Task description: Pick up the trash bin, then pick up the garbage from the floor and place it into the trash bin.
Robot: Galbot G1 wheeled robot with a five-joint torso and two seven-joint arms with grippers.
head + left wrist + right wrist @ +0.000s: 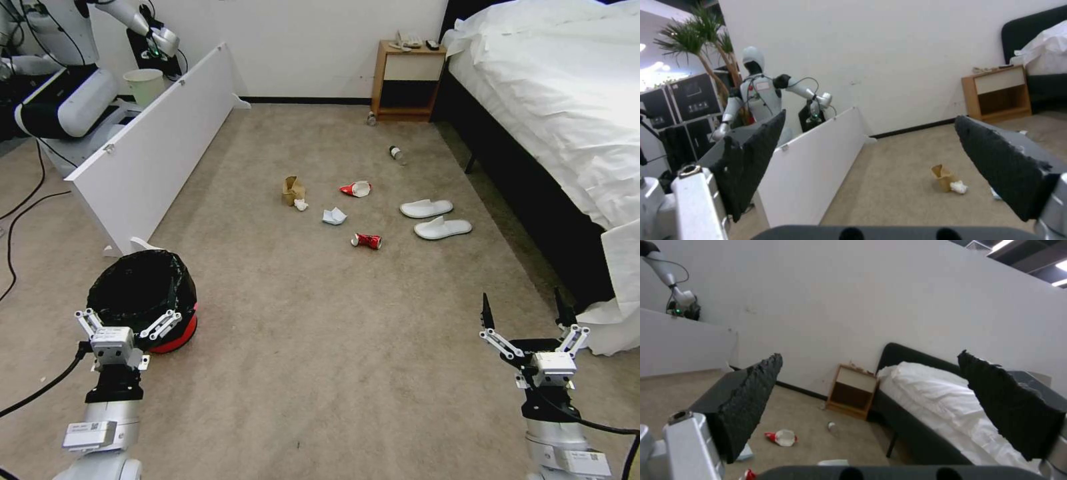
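Left gripper [127, 319]: fingers [753, 160] spread wide, nothing held, poised above the near rim of the small round red trash bin lined with a crinkly black plastic bag [143, 300]; contact with the bag cannot be judged from the head view. Bin stands upright on the short-pile beige-brown carpet floor [320, 333], mouth facing up, red wall showing only along its lower near edge below the bag, just beside the foot of the long white partition board [153, 147]. Right gripper [527, 313]: fingers [1005, 403] likewise wide apart and empty, hanging over bare carpet near the corner of the bed with white sheets [560, 113], well apart from the bin. Garbage lies scattered mid-floor, farther off: brown paper bag [292, 189] upright with open top, a small white paper wad [301, 205] touching its base; red-and-white wrapper [356, 189] lying flat, long axis roughly across the room; crumpled white paper [334, 215]; crushed red can [367, 241] on its side, long axis running left to right. Two white slippers [433, 218] lie side by side, toes toward the litter, long axes across the room. One clear bottle [398, 155] lies on its side toward the wooden nightstand [407, 80]; another small bottle [371, 119] sits at the nightstand's foot.
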